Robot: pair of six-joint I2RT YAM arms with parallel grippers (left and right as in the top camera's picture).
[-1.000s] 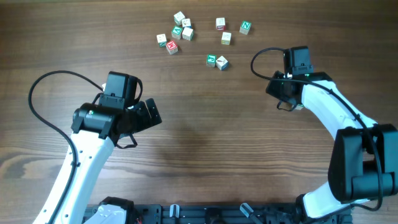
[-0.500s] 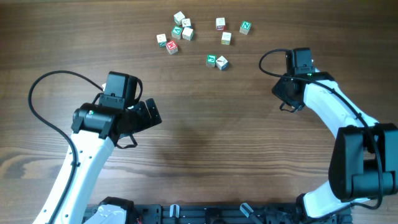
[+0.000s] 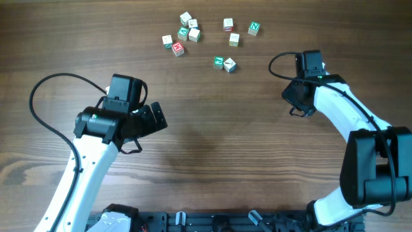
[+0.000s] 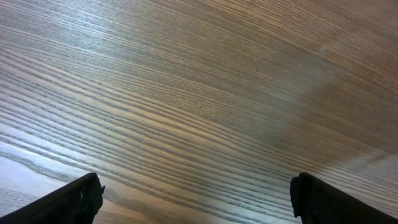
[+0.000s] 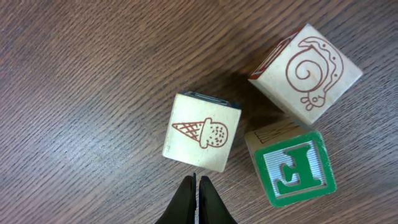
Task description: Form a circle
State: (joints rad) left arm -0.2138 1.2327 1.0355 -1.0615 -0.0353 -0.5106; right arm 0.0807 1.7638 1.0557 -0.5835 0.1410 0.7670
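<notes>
Pinching on nothing, the right gripper (image 5: 196,184) has its two dark fingers pressed flat together, their tips meeting just short of the trio of cubes (image 5: 249,124). That tight little cluster sits directly ahead of the closed tips in the right wrist view.

Nearest is the ice-cream cube (image 5: 202,132), a pale face with a red-brown cone drawn on it. Its near edge lies right at the fingertips — whether they touch it I cannot tell. Off to the right of the tips is the green letter cube (image 5: 293,165), its green-framed face turned up and its corner close against the ice-cream cube. Farther ahead on that same side stands the snail cube (image 5: 308,74), a pale face with a spiral snail and a red-brown side showing, crowding the far edge of the green one. The three make a clump, not a ring.

From overhead the trio is hidden beneath the right wrist. A loose scatter of cubes (image 3: 194,35) lies well apart from both grippers, out beyond them on the wooden table (image 4: 199,93).

The left gripper (image 4: 199,202) is spread wide — one dark finger at each lower corner of its wrist view, only bare wood grain between and ahead of them, nothing held.
</notes>
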